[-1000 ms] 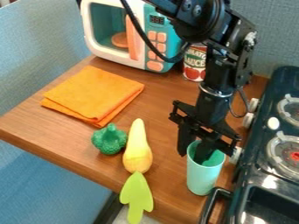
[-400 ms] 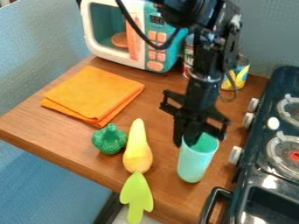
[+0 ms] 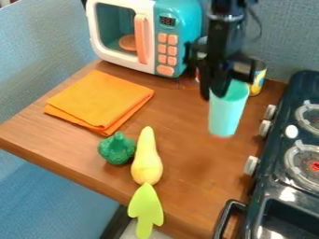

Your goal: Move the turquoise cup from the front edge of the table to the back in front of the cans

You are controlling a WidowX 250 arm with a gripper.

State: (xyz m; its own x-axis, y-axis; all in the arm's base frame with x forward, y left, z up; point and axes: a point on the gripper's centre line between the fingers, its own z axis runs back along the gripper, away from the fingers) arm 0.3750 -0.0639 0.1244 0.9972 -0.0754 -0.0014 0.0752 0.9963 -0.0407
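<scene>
The black gripper point(image 3: 215, 91) hangs at the upper right of the camera view, shut on the rim of a turquoise cup point(image 3: 226, 112), one finger inside it and the other outside at its left. The cup is upright with a slight tilt, behind the yellow squash-like toy. That yellow toy point(image 3: 146, 161) lies near the middle front, with a green toy broccoli point(image 3: 116, 149) close at its left and a light green leaf-shaped piece point(image 3: 146, 209) at its lower end, over the table's front edge.
An orange folded cloth point(image 3: 100, 100) lies at the left of the wooden table point(image 3: 181, 154). A toy microwave point(image 3: 146, 37) stands at the back. A yellow-labelled can point(image 3: 257, 78) is behind the cup. The dark stove point(image 3: 293, 140) borders the right side.
The gripper has lifted the cup and carried it back, toward the cans. The yellow-labelled can came into sight from behind the arm. The toys and cloth have stayed put.
</scene>
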